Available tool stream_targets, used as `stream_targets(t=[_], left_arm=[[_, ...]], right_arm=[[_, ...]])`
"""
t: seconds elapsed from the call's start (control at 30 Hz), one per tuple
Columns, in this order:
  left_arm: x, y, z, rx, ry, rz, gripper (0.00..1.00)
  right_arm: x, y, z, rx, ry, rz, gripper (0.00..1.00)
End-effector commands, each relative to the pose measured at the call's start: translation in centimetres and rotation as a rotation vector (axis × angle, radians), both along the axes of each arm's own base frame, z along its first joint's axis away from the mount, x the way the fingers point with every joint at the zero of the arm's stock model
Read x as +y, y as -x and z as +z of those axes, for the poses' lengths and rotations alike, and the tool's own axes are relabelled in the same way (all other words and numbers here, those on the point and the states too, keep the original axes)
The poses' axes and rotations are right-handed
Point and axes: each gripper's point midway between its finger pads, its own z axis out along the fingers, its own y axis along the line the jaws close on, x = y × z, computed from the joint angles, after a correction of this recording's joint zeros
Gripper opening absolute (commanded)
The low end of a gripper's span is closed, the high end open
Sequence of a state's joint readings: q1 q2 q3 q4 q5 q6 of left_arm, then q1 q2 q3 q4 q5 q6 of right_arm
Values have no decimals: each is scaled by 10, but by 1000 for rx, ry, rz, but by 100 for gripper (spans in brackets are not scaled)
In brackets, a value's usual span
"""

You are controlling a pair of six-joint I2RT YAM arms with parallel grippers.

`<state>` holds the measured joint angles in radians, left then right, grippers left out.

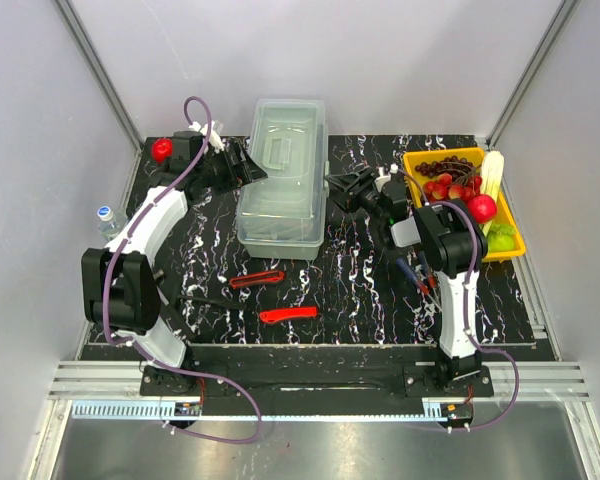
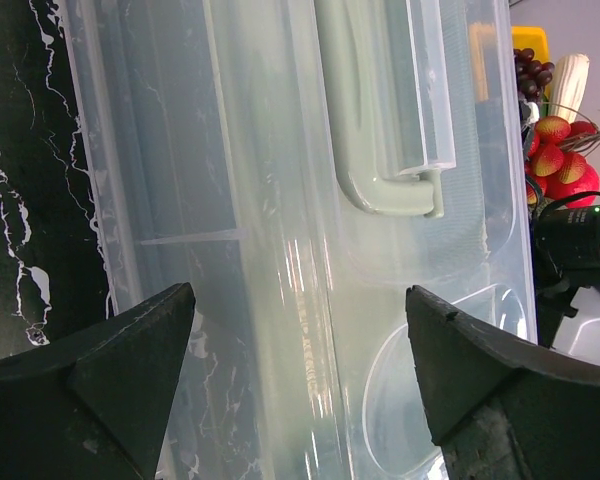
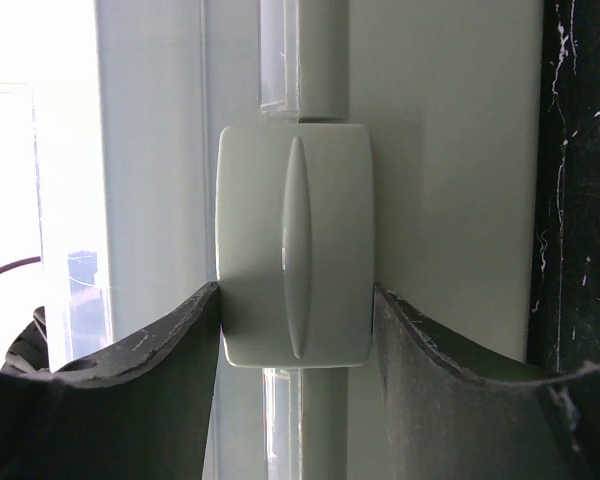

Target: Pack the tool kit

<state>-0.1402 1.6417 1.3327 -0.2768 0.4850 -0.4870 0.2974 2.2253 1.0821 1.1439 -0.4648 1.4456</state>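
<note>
The tool kit's translucent pale grey-green toolbox (image 1: pixel 280 180) stands closed at the back middle, its lid handle (image 2: pixel 365 150) lying flat. My left gripper (image 1: pixel 252 170) is open at the box's left side; in the left wrist view (image 2: pixel 300 330) the lid edge lies between its spread jaws. My right gripper (image 1: pixel 335 188) is at the box's right side, and its fingers (image 3: pixel 180 370) press both sides of the latch (image 3: pixel 295 245). Two red-handled tools (image 1: pixel 257 279) (image 1: pixel 289 315) lie in front of the box. A blue-handled tool (image 1: pixel 412 272) lies by the right arm.
A yellow tray of fruit (image 1: pixel 510 240) sits at the back right, also seen in the left wrist view (image 2: pixel 528 38). A red ball (image 1: pixel 161 149) is at the back left corner. A water bottle (image 1: pixel 104 218) stands off the mat's left edge. A thin black tool (image 1: pixel 195 300) lies left of the red ones.
</note>
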Motion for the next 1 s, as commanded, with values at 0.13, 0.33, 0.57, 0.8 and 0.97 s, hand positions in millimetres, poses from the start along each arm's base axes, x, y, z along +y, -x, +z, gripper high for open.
stream_targets(t=[0.13, 0.33, 0.57, 0.8, 0.97], left_arm=[[-13, 43, -51, 200, -78, -74, 88], [2, 39, -51, 187, -135, 10, 85], [13, 36, -39, 138, -180, 67, 85], [11, 36, -34, 130, -167, 60, 87], [8, 38, -36, 147, -144, 54, 88]], right_arm=[[28, 26, 36, -96, 87, 87, 39], [22, 20, 19, -2, 144, 43, 40], [21, 18, 21, 9, 154, 35, 42], [31, 25, 12, 17, 79, 110, 84], [39, 29, 24, -34, 3, 166, 89]])
